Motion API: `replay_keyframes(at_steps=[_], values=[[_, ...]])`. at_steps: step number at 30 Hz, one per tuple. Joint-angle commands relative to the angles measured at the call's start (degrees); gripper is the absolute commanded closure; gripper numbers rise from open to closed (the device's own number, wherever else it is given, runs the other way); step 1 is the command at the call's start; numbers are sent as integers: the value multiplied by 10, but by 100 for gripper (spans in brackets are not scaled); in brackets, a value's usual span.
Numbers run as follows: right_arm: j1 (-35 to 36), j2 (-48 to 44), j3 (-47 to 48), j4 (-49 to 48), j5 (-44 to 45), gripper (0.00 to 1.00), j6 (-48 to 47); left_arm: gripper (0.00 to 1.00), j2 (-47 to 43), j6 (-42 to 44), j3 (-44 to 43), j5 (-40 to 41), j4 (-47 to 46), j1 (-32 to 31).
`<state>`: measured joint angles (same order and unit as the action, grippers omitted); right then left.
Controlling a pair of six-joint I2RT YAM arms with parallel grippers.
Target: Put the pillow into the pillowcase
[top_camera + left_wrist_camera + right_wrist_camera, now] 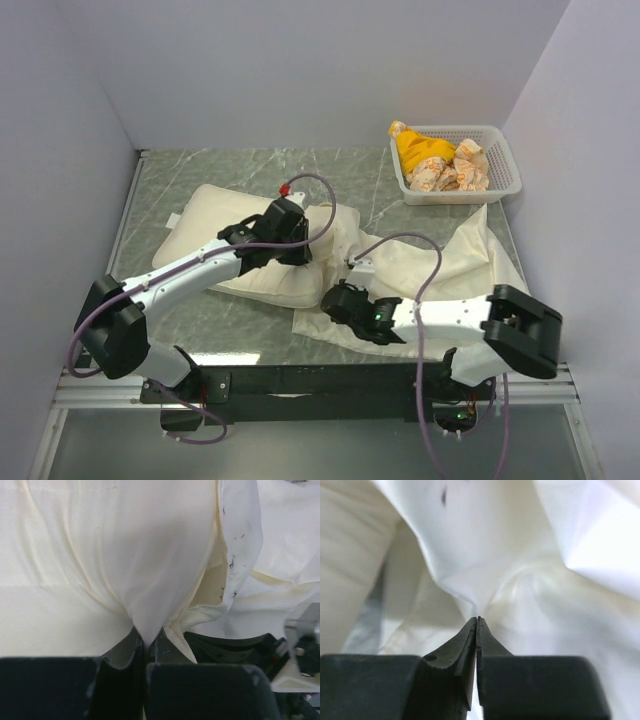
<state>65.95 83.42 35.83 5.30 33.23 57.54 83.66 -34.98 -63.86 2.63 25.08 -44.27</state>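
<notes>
Pillowcase lies limp, wrinkled, cream-white, touching the plump pillow.

End effector pinches pillowcase fold

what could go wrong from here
1. The left gripper pinches the pillow and the right gripper only a thin tuck of the pillowcase; a pull may slip it free.
2. The pillow lies mostly outside, with cloth bunched at its right edge, so the opening may snag rather than slide over.
</notes>
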Motion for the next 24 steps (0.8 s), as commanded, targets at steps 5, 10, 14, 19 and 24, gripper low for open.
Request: replay_keyframes(at_steps=[5, 10, 14, 19, 24], values=[[-3, -127, -13, -13, 24, 67, -70, 99, -39, -19, -7, -28, -41, 1], [-8, -68, 31, -2, 32, 49, -102, 99, -36, -21, -12, -28, -39, 1], [-29, -21, 50, -9, 13, 43, -104, 99, -39, -24, -14, -28, -42, 1], [-46, 30, 73, -22, 14, 51, -117, 99, -40, -30, -9, -28, -46, 1], [-49, -38, 40, -22, -22, 100, -133, 99, -32, -40, -7, -11, -67, 1]])
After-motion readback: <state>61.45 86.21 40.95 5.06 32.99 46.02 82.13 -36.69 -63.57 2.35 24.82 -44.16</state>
